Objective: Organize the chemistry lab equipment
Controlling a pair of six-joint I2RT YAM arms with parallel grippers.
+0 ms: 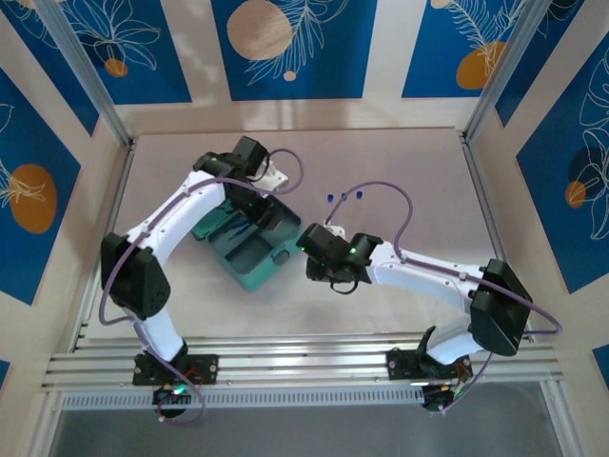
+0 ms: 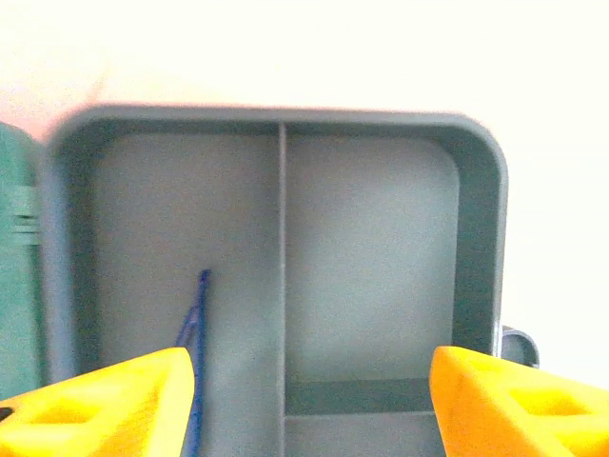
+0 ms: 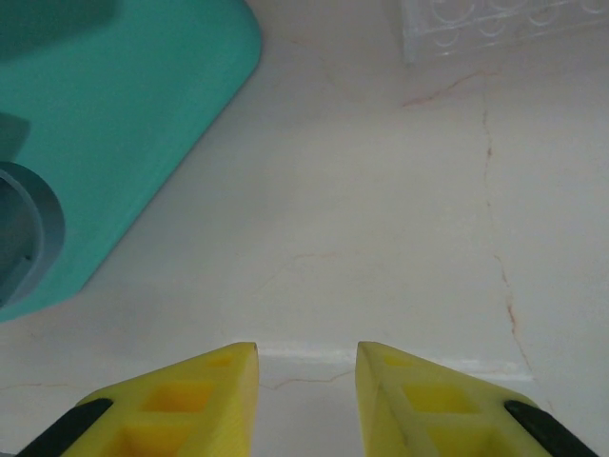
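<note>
With left claw (image 2: 309,367) gaping wide and empty, hovering over tray (image 2: 481,238) holding tweezers (image 2: 197,352) in its left compartment. Holding right claw (image 3: 304,357) slightly parted, empty, low over table (image 3: 381,238) beside case (image 3: 143,95).

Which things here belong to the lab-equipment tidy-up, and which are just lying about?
Job: teal case, dark-green divided tray, blue tweezers inside it, three blue-capped tubes.
Not the job: aluminium rails, patterned wall panels; clear dimpled plastic piece, purpose unclear.
</note>
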